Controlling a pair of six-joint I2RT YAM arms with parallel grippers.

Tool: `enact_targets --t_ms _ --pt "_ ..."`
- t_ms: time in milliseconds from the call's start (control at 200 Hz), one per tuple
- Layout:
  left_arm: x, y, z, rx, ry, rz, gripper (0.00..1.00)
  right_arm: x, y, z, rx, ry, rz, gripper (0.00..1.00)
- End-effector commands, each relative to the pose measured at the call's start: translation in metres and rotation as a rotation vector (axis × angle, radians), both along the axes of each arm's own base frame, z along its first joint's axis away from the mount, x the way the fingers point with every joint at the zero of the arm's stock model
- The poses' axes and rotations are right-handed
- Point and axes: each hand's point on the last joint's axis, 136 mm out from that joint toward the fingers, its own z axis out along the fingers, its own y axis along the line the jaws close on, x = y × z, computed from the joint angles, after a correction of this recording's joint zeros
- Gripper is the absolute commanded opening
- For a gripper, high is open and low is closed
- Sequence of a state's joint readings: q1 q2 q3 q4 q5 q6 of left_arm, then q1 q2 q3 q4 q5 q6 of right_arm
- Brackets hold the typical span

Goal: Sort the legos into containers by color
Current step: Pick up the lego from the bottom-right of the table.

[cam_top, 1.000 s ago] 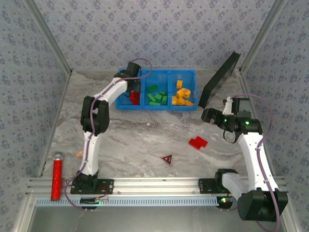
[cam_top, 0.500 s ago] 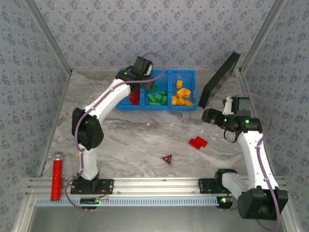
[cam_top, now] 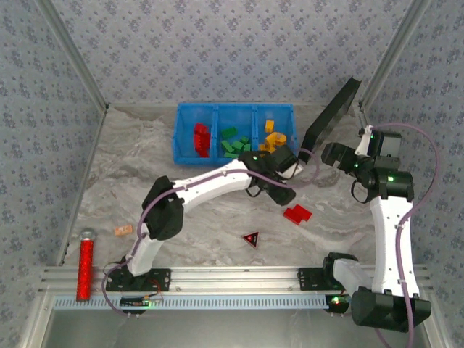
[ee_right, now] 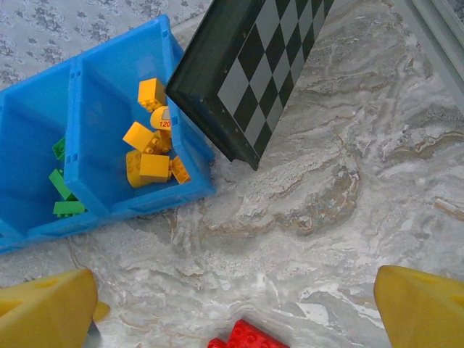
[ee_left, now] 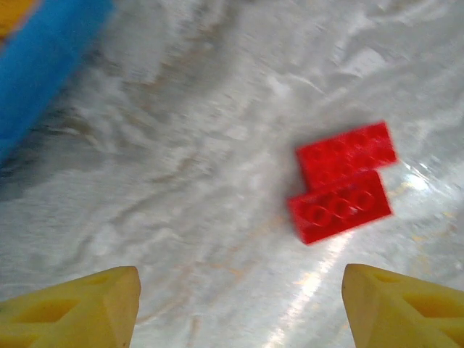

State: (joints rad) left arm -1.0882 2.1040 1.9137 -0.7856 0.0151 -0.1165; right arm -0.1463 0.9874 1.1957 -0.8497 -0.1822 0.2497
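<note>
On the bare table, just ahead of the left claw [ee_left: 239,308], two red bricks [ee_left: 342,181] lie flat, touching side by side, one studs up, the other upside down. They look light, hard and a bit slick, so it seems best to pinch them low across the short sides. That claw is wide open and holds nothing, and so is the right claw [ee_right: 232,308]. All round the bricks there is room: the blue tray [cam_top: 176,138] and the leaning checker board [cam_top: 330,119] stand well apart, with only the dark red triangle [cam_top: 251,238] near.

The marble table [cam_top: 116,170] bears blue tray [cam_top: 196,161], red bricks [cam_top: 296,214], triangle [cam_top: 251,238] (dark red).
</note>
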Motion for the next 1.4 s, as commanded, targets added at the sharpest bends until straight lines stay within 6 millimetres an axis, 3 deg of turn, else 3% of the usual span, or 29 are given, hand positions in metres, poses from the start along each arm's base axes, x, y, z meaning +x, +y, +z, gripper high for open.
enact_targets --t_ms 0,215,405,750,1079,1394 --pt "-0.022 -0.007 -0.021 0.012 0.06 -0.076 0.75 -0.005 -0.002 0.014 -0.029 -0.029 0.011 1.0" --pt "-0.056 -0.008 -0.059 0.077 0.073 -0.378 0.76 -0.007 0.001 0.013 -0.019 -0.036 0.022 1.0" --pt "-0.052 0.001 -0.071 0.125 -0.08 -0.587 0.78 -0.007 0.004 0.013 -0.012 -0.042 0.03 1.0" --pt "-0.033 -0.027 -0.072 0.057 -0.297 -0.667 0.81 -0.009 0.005 0.014 -0.011 -0.049 0.033 1.0" --pt "-0.037 -0.045 -0.077 0.025 -0.302 -0.729 0.82 -0.011 0.006 0.017 -0.01 -0.066 0.037 1.0" --pt "-0.036 -0.05 -0.096 0.063 -0.255 -0.749 0.81 -0.012 0.005 0.02 -0.02 -0.078 0.032 1.0"
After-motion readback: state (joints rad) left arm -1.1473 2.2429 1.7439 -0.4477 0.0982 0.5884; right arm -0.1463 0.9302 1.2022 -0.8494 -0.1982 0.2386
